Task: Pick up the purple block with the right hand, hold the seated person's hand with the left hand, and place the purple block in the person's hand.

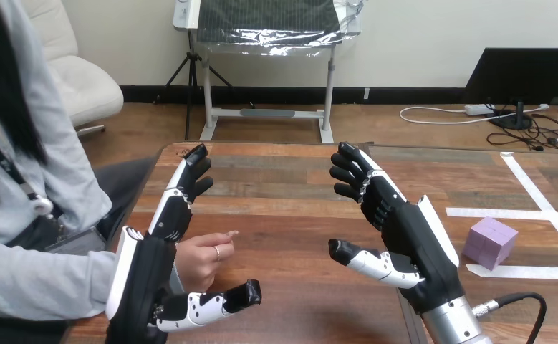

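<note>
starting with the pick, as we judge it: nothing is grasped yet. the small, cube-shaped purple block (pixel 489 242) sits on the brown wooden table (pixel 283 208), near the outer side of the black-and-white right hand (pixel 412 240), apart from it and level with its palm. the block rests at the edge of a strip of white tape (pixel 526 272).

the right hand is wide open above the table, fingers straight and pointing away from us, thumb stuck out toward the left hand, holding nothing.

the black-and-white left hand (pixel 147 269) is also open, fingers straight and thumb spread. the person's hand (pixel 203 256) lies loosely curled just beside its palm, in the gap between fingers and thumb. we see no finger wrapped round it, so we do not call it held. we cannot tell if the two touch.

to do this step well, we think:
- swing the right hand outward toward the block and turn the palm to face it. right now the back of the hand is toward it.
- come down with thumb on one flat face and fingers on the opposite one, square to the cube so it does not twist out.
- keep the spread wide until the block is between thumb and fingers, then close.
- risk: a finger nudging the cube along the table before closing. it looks light and would slide easily.
- leave the left hand where it is, beside the person's hand, ready to close gently.
</note>
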{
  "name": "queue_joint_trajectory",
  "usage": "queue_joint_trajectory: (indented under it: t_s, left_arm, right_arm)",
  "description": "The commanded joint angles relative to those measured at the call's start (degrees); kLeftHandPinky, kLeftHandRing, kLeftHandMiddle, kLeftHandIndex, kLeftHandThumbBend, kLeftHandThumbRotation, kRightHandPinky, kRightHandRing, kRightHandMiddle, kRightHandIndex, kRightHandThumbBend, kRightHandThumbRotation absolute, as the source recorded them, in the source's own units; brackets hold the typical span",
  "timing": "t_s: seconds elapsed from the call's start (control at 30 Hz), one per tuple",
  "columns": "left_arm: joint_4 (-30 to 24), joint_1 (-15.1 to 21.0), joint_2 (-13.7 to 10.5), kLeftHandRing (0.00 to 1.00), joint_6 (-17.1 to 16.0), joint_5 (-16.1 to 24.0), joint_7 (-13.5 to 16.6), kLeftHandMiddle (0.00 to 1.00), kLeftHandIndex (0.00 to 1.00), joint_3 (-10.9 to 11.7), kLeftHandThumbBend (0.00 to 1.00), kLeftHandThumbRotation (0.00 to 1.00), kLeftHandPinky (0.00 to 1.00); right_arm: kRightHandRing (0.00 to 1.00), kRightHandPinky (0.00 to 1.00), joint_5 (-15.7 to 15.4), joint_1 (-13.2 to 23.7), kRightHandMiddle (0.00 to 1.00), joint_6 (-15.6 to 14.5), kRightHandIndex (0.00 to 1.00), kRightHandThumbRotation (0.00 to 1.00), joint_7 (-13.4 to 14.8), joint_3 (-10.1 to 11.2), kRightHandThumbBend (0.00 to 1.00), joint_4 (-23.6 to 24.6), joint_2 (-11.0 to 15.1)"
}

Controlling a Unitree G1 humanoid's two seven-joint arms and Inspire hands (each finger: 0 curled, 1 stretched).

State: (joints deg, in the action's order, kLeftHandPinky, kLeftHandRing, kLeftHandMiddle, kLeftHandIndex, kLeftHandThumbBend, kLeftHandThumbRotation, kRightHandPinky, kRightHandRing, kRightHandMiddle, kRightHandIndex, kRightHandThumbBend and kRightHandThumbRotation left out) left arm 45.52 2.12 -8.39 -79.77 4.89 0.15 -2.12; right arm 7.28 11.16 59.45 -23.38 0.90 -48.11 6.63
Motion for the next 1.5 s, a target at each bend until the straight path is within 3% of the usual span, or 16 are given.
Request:
queue_joint_trajectory:
  t_s: [0.0, 0.43, 1.47]
  left_arm:
    - [0.1, 1.9, 0.3, 0.94, -0.2, -0.9, -0.4, 0.96, 0.94, 0.5, 1.0, 0.52, 0.89]
    - [-0.2, 2.0, 0.7, 0.93, -0.1, 0.1, -0.4, 0.95, 0.93, 1.7, 1.0, 0.53, 0.88]
    - [0.1, 2.7, 1.0, 0.93, -0.1, -0.7, -1.2, 0.95, 0.92, 2.0, 1.0, 0.53, 0.88]
  right_arm:
    - [0.91, 0.88, 1.7, 2.5, 0.92, 1.2, 0.94, 0.5, -0.3, 1.1, 1.0, -0.2, -0.6]
    - [0.9, 0.88, 2.6, 2.8, 0.92, 1.3, 0.93, 0.5, -0.8, 1.1, 1.0, -0.6, -0.8]
    - [0.89, 0.86, 1.2, 3.9, 0.91, 1.3, 0.92, 0.51, 0.5, 1.7, 1.0, -1.4, -0.3]
